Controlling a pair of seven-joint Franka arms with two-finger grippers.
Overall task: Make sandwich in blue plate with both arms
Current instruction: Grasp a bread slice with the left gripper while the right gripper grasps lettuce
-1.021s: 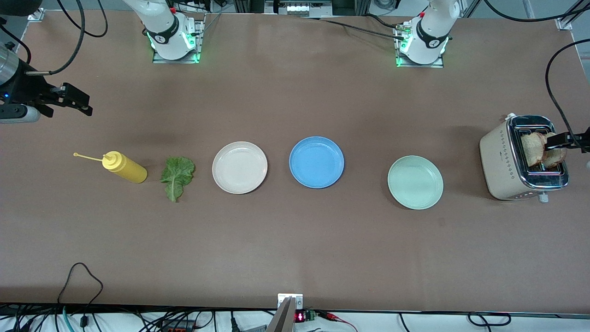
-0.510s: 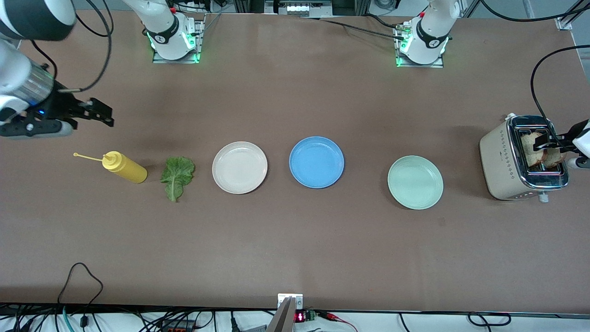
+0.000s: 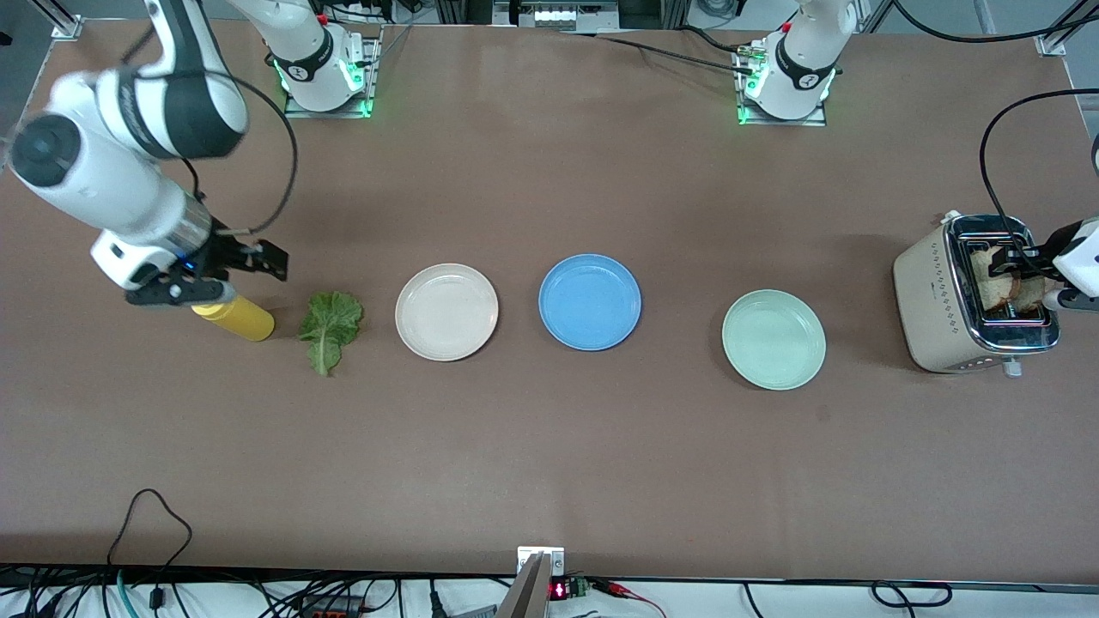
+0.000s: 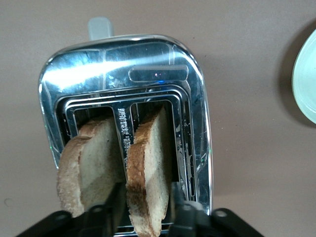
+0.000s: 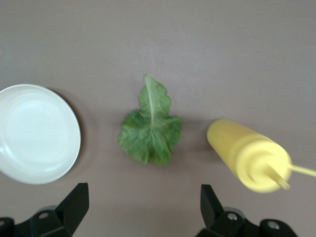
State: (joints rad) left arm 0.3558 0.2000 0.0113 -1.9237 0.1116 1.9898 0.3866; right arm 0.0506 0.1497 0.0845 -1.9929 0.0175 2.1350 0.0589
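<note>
Two bread slices (image 4: 113, 173) are stood upright in the slots of the toaster (image 3: 974, 296), at the left arm's end of the table. The blue plate (image 3: 590, 301) is bare, set between the cream plate (image 3: 446, 311) and mint plate (image 3: 774, 339), well apart from both grippers. One slice (image 4: 148, 173) is straddled by the left gripper (image 4: 147, 212); whether it is clamped cannot be told. The right gripper (image 5: 143, 210) is spread wide over the lettuce leaf (image 3: 329, 326), beside the mustard bottle (image 3: 236, 318). Bare tabletop (image 3: 549, 463) is left nearer the camera.

Blue plate (image 3: 590, 301): round, glossy, flat on table between cream plate (image 3: 446, 311) and mint plate (image 3: 774, 339).
</note>
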